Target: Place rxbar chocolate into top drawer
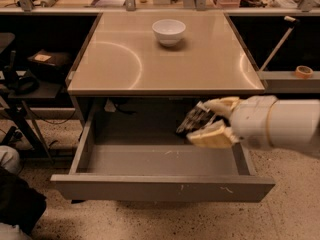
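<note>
The top drawer [165, 188] is pulled out wide below the table, its grey inside bare. My gripper [207, 121] reaches in from the right, over the drawer's back right part, just under the table edge. It is shut on the rxbar chocolate [194, 120], a dark wrapped bar that sticks out to the left between the pale fingers [212, 136]. The bar hangs above the drawer floor, not touching it.
A white bowl [169, 31] stands at the back middle of the tan table [125, 59]. A dark stand with a box [45, 61] is at the left. A tape roll [303, 72] lies on a ledge at the right. Speckled floor lies in front.
</note>
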{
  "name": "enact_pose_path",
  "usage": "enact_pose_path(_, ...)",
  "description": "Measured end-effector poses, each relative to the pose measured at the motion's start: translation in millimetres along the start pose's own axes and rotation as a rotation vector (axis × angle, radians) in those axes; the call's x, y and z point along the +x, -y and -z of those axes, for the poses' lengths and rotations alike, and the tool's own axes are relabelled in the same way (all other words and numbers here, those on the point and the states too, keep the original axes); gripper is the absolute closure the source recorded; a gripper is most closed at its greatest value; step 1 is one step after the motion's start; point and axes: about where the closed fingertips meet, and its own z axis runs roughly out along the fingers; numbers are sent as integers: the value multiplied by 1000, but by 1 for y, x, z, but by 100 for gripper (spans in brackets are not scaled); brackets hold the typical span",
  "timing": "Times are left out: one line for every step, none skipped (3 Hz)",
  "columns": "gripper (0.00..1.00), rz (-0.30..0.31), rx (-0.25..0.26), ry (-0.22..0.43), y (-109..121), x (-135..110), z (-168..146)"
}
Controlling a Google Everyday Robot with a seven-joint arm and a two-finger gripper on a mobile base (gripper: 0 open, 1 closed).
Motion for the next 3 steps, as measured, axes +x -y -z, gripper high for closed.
enact_pose_path(100,14,-31,-65,-55,10,-68)
enact_pose_path(100,54,-23,-167,-93,41,-116)
enact_pose_path(100,60,-33,-156,-110,37,-142)
